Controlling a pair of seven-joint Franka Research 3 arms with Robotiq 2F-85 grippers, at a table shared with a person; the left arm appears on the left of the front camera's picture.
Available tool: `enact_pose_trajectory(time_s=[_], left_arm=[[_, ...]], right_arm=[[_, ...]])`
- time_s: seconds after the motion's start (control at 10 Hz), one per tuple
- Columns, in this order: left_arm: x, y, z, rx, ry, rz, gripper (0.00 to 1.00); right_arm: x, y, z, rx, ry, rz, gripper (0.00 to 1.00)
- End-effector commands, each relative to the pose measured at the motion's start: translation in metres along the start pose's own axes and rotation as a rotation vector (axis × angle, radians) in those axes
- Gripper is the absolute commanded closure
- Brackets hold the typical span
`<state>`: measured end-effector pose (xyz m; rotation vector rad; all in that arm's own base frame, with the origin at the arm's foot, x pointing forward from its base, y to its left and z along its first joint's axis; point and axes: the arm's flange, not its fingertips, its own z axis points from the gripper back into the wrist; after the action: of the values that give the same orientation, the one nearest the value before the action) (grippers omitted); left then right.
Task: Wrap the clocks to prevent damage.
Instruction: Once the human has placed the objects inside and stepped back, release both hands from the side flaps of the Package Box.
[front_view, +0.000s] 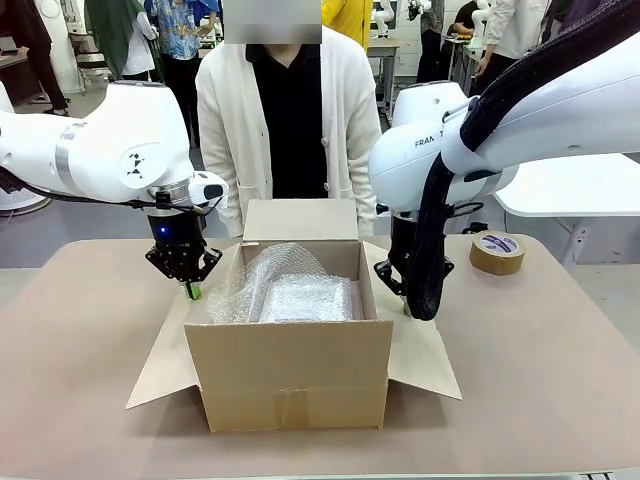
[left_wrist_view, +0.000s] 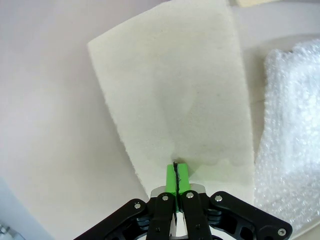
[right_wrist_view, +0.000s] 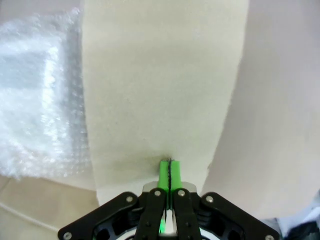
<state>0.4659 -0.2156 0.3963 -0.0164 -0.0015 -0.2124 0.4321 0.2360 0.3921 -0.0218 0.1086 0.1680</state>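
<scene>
Two hands stand at an open cardboard box (front_view: 290, 375), one at each side.

1. Left hand (left_wrist_view: 176, 169): the green pads are pressed together, with nothing visible between them. The tips point at the left flap (left_wrist_view: 180, 90), which is folded outward and down. Whether the tips touch the flap cannot be told. In the front view this hand is left of centre, over the far end of that flap.
2. Right hand (right_wrist_view: 169, 166): the green pads are likewise pressed together and hold nothing. The tips point at the right flap (right_wrist_view: 160, 75), also folded outward; contact cannot be told. In the front view this hand is right of centre, partly covered by a black cable sleeve (front_view: 432, 250).
3. Bubble wrap bundle (front_view: 290, 290): it lies inside the box, at the centre of the frame, between the two hands. The wrap hides its contents.
4. Rear flap (front_view: 300, 220): it stands upright behind the bundle.
5. Desk (front_view: 540, 380): it carries the box. A roll of brown tape (front_view: 497, 252) lies flat at the right of the frame, well apart from the box.
6. Person (front_view: 230, 120): in a white cardigan, standing at the top centre, just behind the rear flap.
</scene>
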Motion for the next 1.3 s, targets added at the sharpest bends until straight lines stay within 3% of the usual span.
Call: enact_pose_trajectory(time_s=[0.0,0.1,0.3,0.5,0.8,1.0,1.2], left_arm=[[-0.012,0.010,0.040,-0.002,-0.047,-0.340,1.00],[-0.027,0.028,0.071,-0.006,-0.045,-0.486,1.00],[-0.037,0.063,0.131,-0.028,-0.003,-0.680,1.00],[-0.067,0.091,0.164,-0.029,-0.031,-0.869,1.00],[-0.076,0.118,0.162,0.018,-0.058,-1.147,1.00],[-0.086,0.126,0.150,0.030,-0.063,-1.191,1.00],[-0.084,0.125,0.152,0.029,-0.072,-1.222,1.00]], right_arm=[[-0.019,-0.021,0.038,-0.029,-0.059,0.388,0.99],[-0.032,-0.044,0.067,-0.079,-0.050,0.528,0.99],[-0.051,-0.087,0.124,-0.127,-0.060,0.582,0.99],[-0.079,-0.114,0.155,-0.210,0.008,0.818,0.99],[-0.093,-0.140,0.147,-0.280,0.056,1.075,0.99],[-0.108,-0.159,0.136,-0.255,0.027,1.266,0.99],[-0.115,-0.170,0.131,-0.144,-0.076,1.324,0.99]])
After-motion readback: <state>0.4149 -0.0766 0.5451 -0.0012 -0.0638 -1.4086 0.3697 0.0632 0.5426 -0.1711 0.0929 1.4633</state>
